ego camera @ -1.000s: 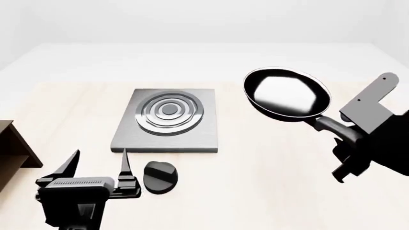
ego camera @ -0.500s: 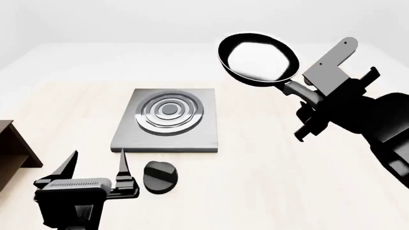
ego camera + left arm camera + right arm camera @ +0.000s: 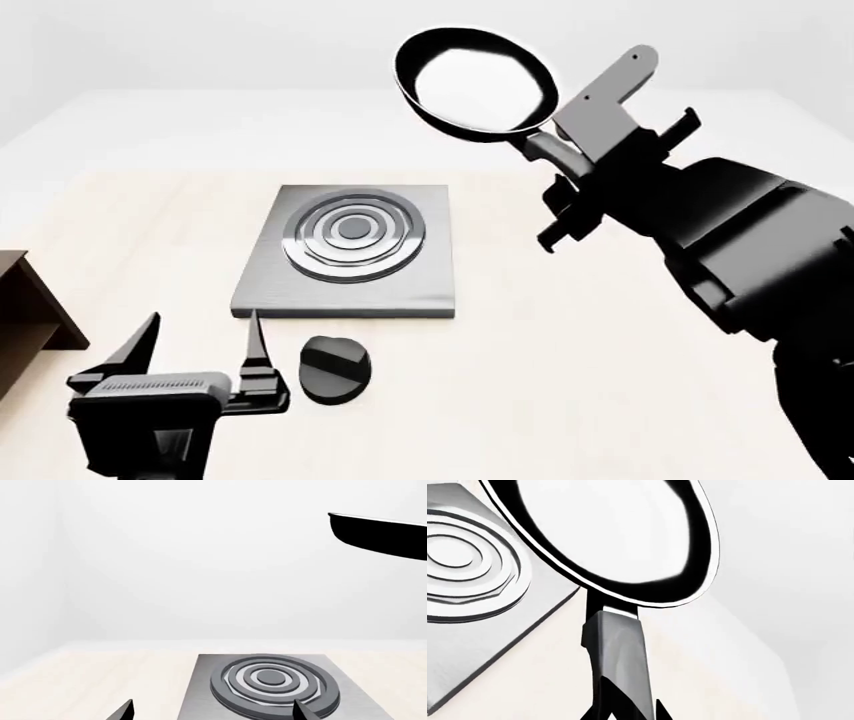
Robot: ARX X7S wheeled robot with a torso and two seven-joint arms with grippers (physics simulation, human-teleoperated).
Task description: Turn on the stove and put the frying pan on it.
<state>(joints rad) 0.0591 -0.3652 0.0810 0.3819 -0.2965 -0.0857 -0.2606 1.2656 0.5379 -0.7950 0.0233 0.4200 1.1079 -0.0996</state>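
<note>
The grey stove slab with dark burner rings lies on the pale table; its round black knob sits in front of its near edge. My right gripper is shut on the handle of the black frying pan, held high above and to the right of the stove. The right wrist view shows the pan and its handle between my fingers, with the stove below. My left gripper is open and empty, just left of the knob. In the left wrist view the stove lies ahead and the pan hangs above.
A dark brown wooden shelf stands at the left edge of the table. The pale table stretches right of the stove, under my right arm.
My right arm has lifted the frying pan up and to the left, toward the space over the stove. The left gripper has stayed put.
</note>
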